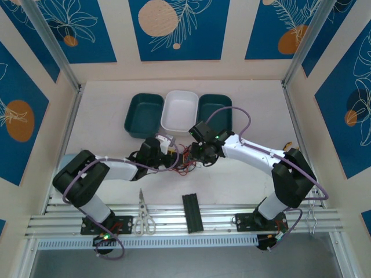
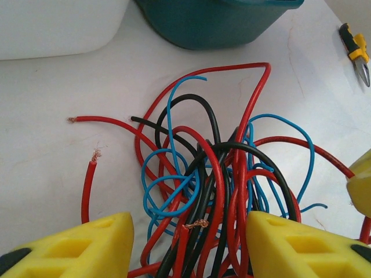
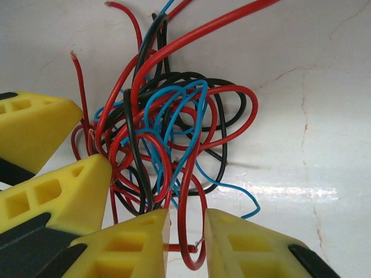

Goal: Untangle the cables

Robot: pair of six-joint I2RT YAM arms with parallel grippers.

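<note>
The cables (image 1: 185, 160) are a knot of thin red, black and blue wires on the white table, between the two grippers. My left gripper (image 2: 190, 249) is open, and its yellow fingers (image 2: 75, 249) straddle the near part of the bundle (image 2: 214, 174). The right-hand finger lies against the wires; the other stands apart from them. My right gripper (image 3: 186, 243) has its jaws narrowly apart around a single red loop (image 3: 200, 231) at the edge of the tangle (image 3: 168, 127). The loop is not clearly pinched. The left gripper's fingers (image 3: 58, 197) press in from the left in the right wrist view.
Behind the tangle stand a teal bin (image 1: 143, 114), a white bin (image 1: 179, 110) and another teal bin (image 1: 215, 110). Scissors (image 1: 143, 217) and a black block (image 1: 192, 212) lie on the near rail. Yellow-handled pliers (image 2: 356, 52) rest on the table to the right.
</note>
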